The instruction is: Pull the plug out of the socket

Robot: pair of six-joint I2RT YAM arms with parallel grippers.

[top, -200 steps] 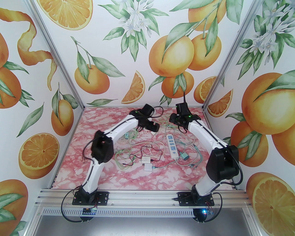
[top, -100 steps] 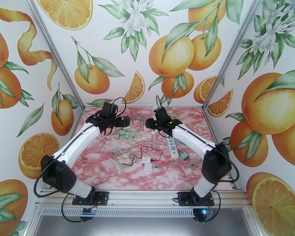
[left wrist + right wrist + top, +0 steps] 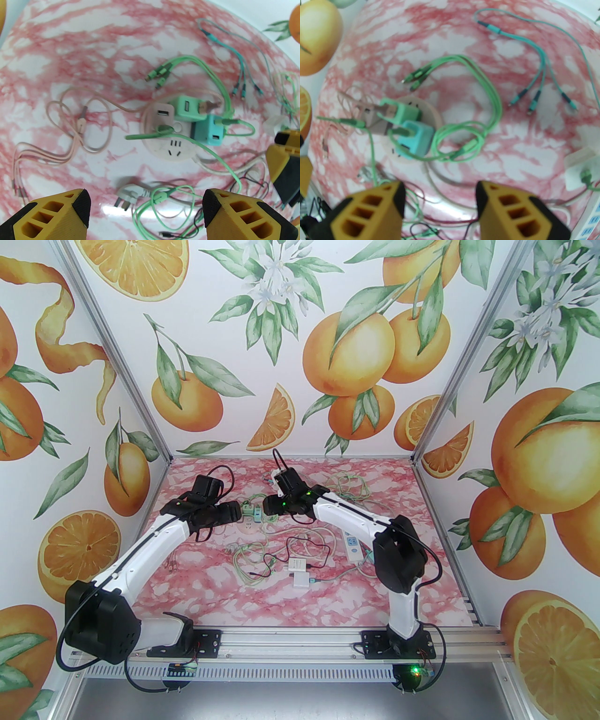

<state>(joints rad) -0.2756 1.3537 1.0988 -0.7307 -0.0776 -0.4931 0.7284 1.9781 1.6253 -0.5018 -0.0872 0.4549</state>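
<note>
I've got left arm [image 3: 140, 544] and right arm [image 3: 347, 516] angled inward; left gripper [image 3: 146, 206] wide apart; right gripper [image 3: 440, 196] parted narrower.

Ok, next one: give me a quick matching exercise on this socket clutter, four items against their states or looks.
Things:
1. teal cube adapter
2. white three-pin plug
3. left gripper
4. power strip

States:
a. open, holding nothing
b. lying loose on the table, pins bare
c. seated on the round socket, with a green cable plugged in
d. long and white with blue outlets

Pairs: 1-c, 2-b, 3-a, 4-d
</note>
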